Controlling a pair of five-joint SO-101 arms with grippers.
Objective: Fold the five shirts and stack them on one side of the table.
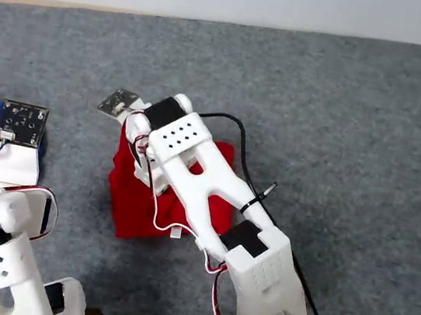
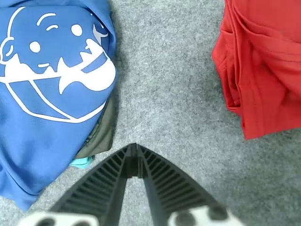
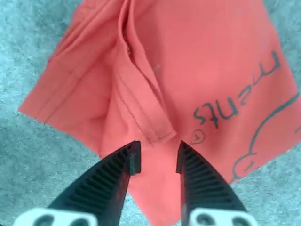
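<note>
Red shirt (image 3: pixel 211 56) beneath right fingers (image 3: pixel 117 174) (parted)

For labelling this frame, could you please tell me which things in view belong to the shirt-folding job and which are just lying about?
Job: red fabric shirt, below the open right end effector; blue fabric shirt with white print, topping a dark olive garment and a teal garment; shut left end effector.
Lying about: grey felt table cover; black arm cable.
</note>
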